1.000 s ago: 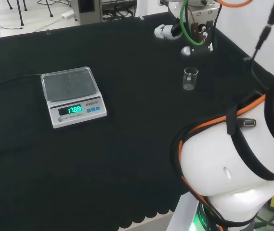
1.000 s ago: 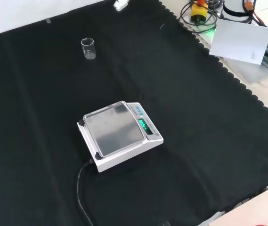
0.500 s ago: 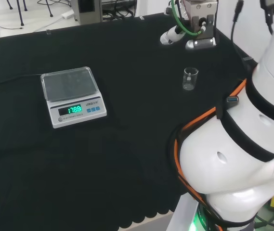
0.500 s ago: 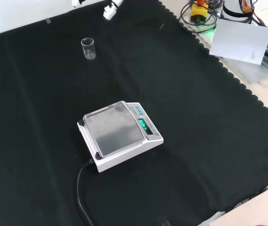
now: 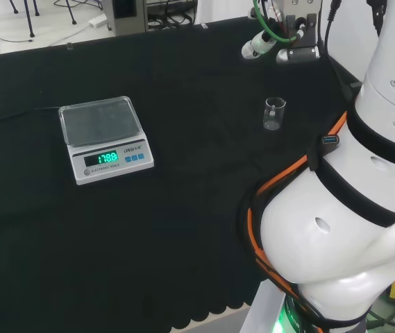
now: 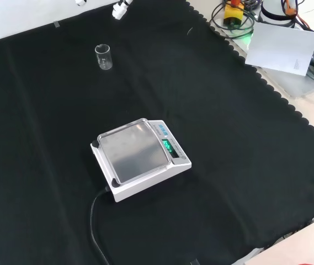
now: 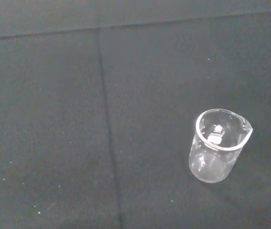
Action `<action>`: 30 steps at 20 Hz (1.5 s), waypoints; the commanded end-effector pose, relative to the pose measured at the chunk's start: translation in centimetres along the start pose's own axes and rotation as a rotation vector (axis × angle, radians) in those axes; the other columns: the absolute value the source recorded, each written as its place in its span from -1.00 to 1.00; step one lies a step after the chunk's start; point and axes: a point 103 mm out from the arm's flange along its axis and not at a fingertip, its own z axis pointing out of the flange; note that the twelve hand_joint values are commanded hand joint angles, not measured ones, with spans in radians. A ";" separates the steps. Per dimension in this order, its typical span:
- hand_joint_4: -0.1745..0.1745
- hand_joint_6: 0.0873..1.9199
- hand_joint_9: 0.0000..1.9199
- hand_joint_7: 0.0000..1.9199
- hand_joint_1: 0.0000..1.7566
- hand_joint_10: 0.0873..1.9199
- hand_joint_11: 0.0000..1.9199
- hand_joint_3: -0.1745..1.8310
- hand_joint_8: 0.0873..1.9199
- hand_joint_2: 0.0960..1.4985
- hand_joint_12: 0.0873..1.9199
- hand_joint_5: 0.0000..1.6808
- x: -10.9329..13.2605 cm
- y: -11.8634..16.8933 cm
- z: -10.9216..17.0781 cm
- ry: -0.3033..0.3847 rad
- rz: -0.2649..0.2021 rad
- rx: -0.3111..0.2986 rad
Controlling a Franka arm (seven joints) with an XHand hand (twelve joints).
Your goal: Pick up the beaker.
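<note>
Approach to the beaker (image 5: 274, 114).
The beaker stands upright on the cloth (image 5: 183, 208), well apart from the scale (image 5: 105, 139); the hand (image 5: 258, 46) hovers beyond it, finger state indiscernible. It should descend beside the wall, then close round it.

I can make out one readout that reads clearly. The scale (image 5: 105, 141) shows lit green digits, about 178.8.

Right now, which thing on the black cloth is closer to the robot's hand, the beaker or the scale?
The beaker. This small clear glass stands just below the hand in the head view, while the white scale sits far off to the left.
</note>
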 end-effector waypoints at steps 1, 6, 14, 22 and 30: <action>0.02 -0.99 -0.90 -0.93 -0.14 -0.10 -0.91 -1.00 -0.33 0.26 0.53 -0.71 -1.4 1.9 5.0 0.063 0.000 0.121; 0.02 -1.00 -0.88 -0.93 -0.13 -0.10 -0.90 -1.00 -0.33 0.26 0.53 -0.70 -2.0 2.3 6.3 0.074 0.004 0.132; 0.02 -1.00 -0.87 -0.92 -0.12 -0.11 -0.89 -1.00 -0.33 0.26 0.52 -0.69 -2.6 2.3 6.6 0.079 -0.003 0.120; 0.01 -1.00 -0.85 -0.90 -0.12 -0.11 -0.87 -1.00 -0.33 0.26 0.51 -0.67 -2.4 2.7 6.9 0.090 -0.029 0.102; 0.00 -1.00 -0.83 -0.89 -0.11 -0.12 -0.86 -1.00 -0.33 0.26 0.51 -0.65 -2.0 3.9 8.1 0.102 -0.033 0.132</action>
